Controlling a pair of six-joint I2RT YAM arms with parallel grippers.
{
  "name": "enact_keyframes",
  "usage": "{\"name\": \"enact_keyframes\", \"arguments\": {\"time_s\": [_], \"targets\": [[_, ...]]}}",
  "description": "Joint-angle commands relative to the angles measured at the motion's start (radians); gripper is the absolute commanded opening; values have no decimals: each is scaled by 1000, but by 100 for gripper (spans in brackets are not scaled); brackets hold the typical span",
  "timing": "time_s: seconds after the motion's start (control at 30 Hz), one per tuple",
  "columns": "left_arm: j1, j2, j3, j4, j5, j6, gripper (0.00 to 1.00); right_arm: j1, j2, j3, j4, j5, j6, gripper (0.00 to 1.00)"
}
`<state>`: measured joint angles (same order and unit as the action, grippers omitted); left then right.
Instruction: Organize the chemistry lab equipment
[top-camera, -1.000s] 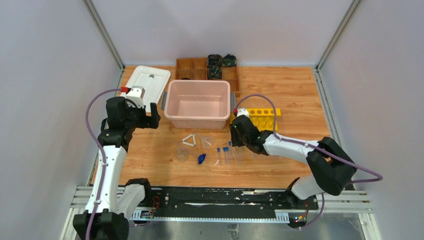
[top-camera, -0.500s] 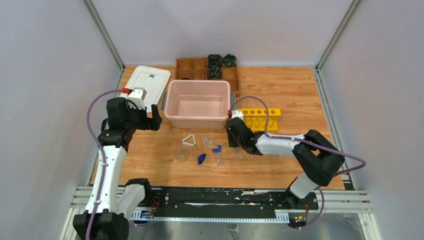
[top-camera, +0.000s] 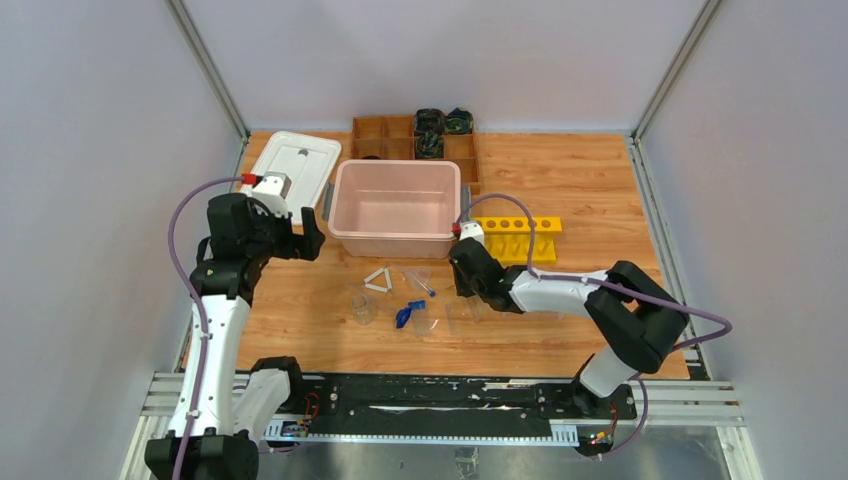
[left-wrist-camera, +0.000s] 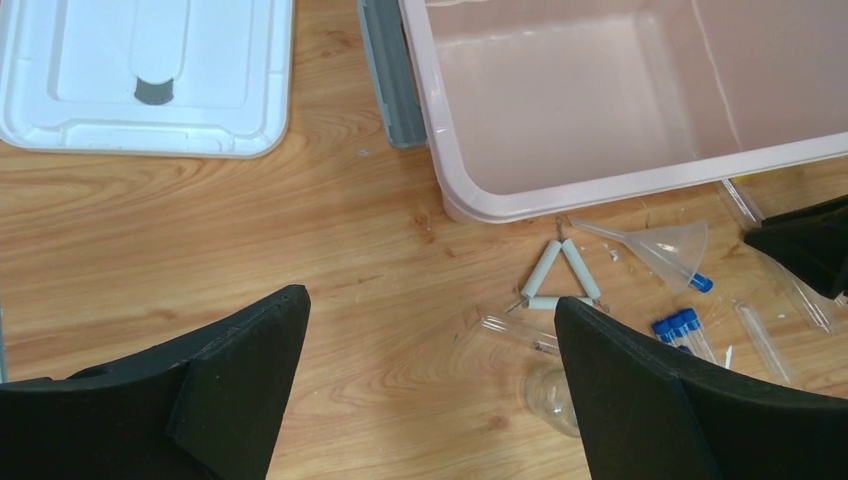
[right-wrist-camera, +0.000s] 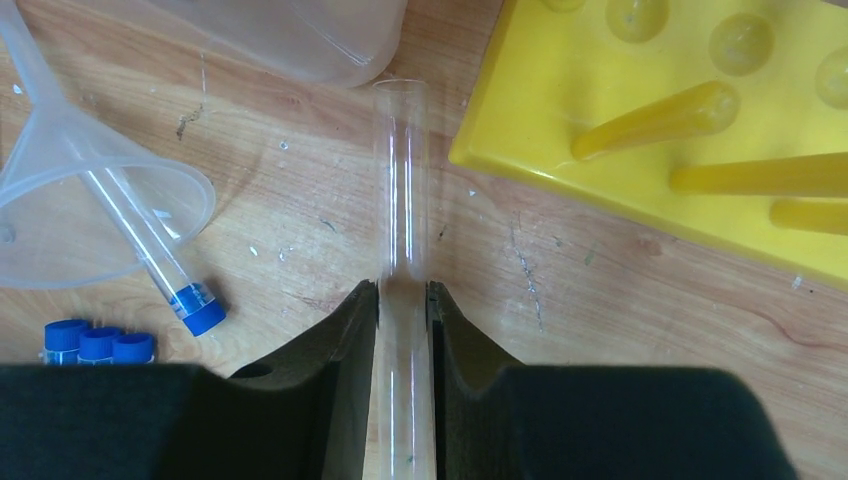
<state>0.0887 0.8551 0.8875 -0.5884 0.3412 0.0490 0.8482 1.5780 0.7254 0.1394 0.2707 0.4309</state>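
**Right gripper closed on a bare tube beside the rack**

The right gripper (right-wrist-camera: 403, 292) has both pads pressed against a clear tube (right-wrist-camera: 400, 180) with no cap. The tube's open end points toward the pink bin (top-camera: 395, 236). Its other end runs down between the fingers and off the bottom of the wrist view, so I can't tell how long it is or whether it is lifted off the table (top-camera: 590, 185). It sits just beside the near left corner of the yellow rack (right-wrist-camera: 520, 110), which is cut off at the right edge of that view.

The left gripper (left-wrist-camera: 430, 305) hangs wide open with nothing between its fingers, out toward the left edge of the table, left of the bin.

The other pieces lie loose in the middle of the table, in front of the bin. A funnel (right-wrist-camera: 40, 235) lies on its side, and a blue-capped tube (right-wrist-camera: 150, 250) lies across its mouth. I can't tell whether that tube is inside the funnel or under it. Three blue caps (right-wrist-camera: 97, 343) peek out in a row, their tubes hidden behind the gripper body. The white triangle (left-wrist-camera: 545, 302) lies flat near the bin's front wall. The beaker (left-wrist-camera: 548, 395) is half hidden behind a finger of the left gripper. The blue piece (top-camera: 403, 317) is too small to make out.

A white lid (top-camera: 290, 165) lies at the far left corner. A wooden tray (top-camera: 385, 135) sits along the far edge behind the bin, and the dark things in some of its compartments are unclear.
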Motion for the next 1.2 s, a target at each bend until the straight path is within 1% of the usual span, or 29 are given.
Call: {"name": "enact_keyframes", "arguments": {"time_s": [0.0,0.3,0.47,0.63,0.67,0.8,0.97,1.07,1.17], "targets": [[5,-15,50,-30,37,-5,99,25,-71,-16,4,33,9,20],[4,-4,119,-77,84,14,99,51,-224,-19,-54,6,-12,7],[4,9,172,-105,119,15,99,76,-329,-18,-87,-37,-4,1],[4,9,196,-106,192,-15,97,107,-430,-8,-134,-82,16,0],[5,8,200,-106,208,-21,97,111,-452,-6,-166,-92,19,0],[5,9,210,-107,269,-41,93,119,-501,18,-207,-143,25,0],[4,20,216,-105,363,-44,88,121,-501,119,-212,-180,24,0],[4,29,226,-105,420,-80,86,123,-447,226,-208,-188,4,0],[2,40,247,-105,465,-107,85,125,-367,355,-189,-163,-14,0]]}}
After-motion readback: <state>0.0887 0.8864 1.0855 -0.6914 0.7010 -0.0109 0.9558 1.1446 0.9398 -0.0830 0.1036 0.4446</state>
